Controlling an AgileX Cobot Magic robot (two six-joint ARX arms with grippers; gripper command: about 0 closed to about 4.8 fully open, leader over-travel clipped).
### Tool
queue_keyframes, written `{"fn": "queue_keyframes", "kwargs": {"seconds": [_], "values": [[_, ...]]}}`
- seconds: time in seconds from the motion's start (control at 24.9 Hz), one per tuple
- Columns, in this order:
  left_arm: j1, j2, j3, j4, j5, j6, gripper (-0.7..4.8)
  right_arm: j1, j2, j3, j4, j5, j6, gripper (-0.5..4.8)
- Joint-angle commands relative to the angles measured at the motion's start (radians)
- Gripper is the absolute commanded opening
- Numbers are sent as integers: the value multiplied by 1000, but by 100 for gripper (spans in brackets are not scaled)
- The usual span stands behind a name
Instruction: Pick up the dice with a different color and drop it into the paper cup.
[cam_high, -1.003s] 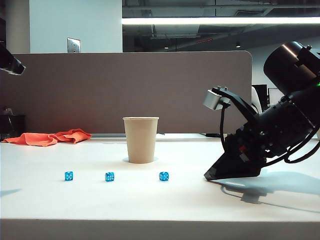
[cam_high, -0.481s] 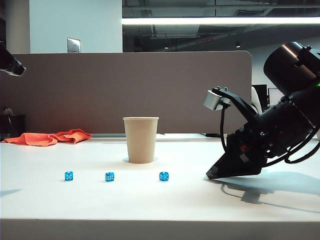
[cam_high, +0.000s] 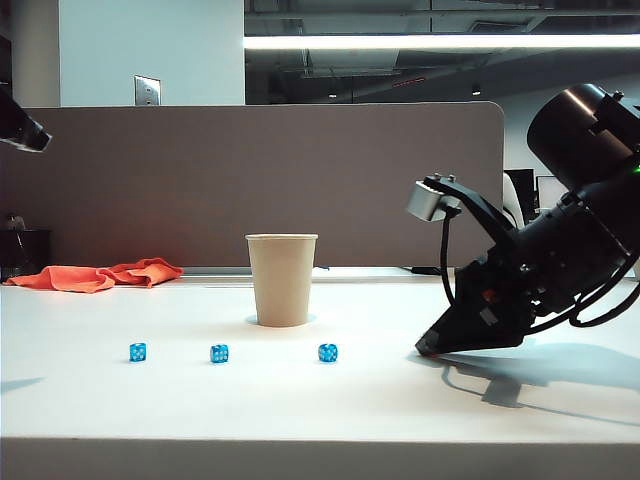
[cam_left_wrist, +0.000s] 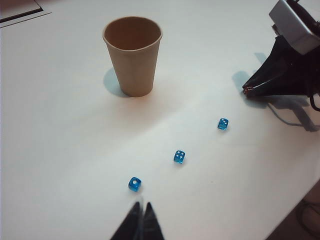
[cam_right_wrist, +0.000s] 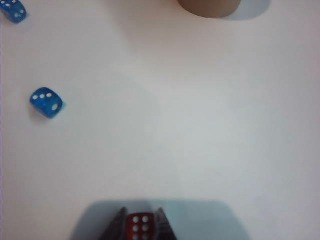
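Since a second ago, only the right gripper (cam_high: 428, 349) has changed: its tip on the right of the table looks drawn in tighter, while the dice and cup sit where they were. From the right wrist view, its jaws stand narrow with the red die (cam_right_wrist: 140, 226) pinched between the fingertips, a face of six white pips showing, low at the white table (cam_high: 300, 400). From the left wrist view the same gripper's tip (cam_left_wrist: 246, 89) rests at the table surface, with a speck of red at its point.

Nearest the exterior camera, three blue dice with white pips lie in a row, well apart from one another: the left one (cam_high: 137, 352), the middle one (cam_high: 219, 353) and the right one (cam_high: 327, 352), which is nearest the right gripper. Just behind the row stands the paper cup (cam_high: 281, 279), upright, plain tan, open and seemingly empty, with no print on it.

Left gripper (cam_left_wrist: 139, 225) hangs above the table well away from the dice, its dark fingertips nearly together and holding nothing.

Farther back an orange cloth (cam_high: 95, 275) lies crumpled at the left, before a grey partition (cam_high: 250, 180). No writing or brand can be read anywhere.
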Motion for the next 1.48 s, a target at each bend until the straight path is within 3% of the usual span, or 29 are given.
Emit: {"fn": "queue_keyframes", "kwargs": {"seconds": [0.04, 0.4, 0.92, 1.48], "values": [[0, -1, 2, 10, 6, 0, -6, 1, -1, 2, 3, 2, -2, 48], [0, -1, 2, 10, 6, 0, -6, 1, -7, 2, 92, 2, 55, 49], [0, -1, 2, 10, 6, 0, -6, 4, -9, 7, 636, 2, 444, 53], [0, -1, 2, 10, 5, 1, -6, 46, 29, 292, 509, 6, 492, 54]]}}
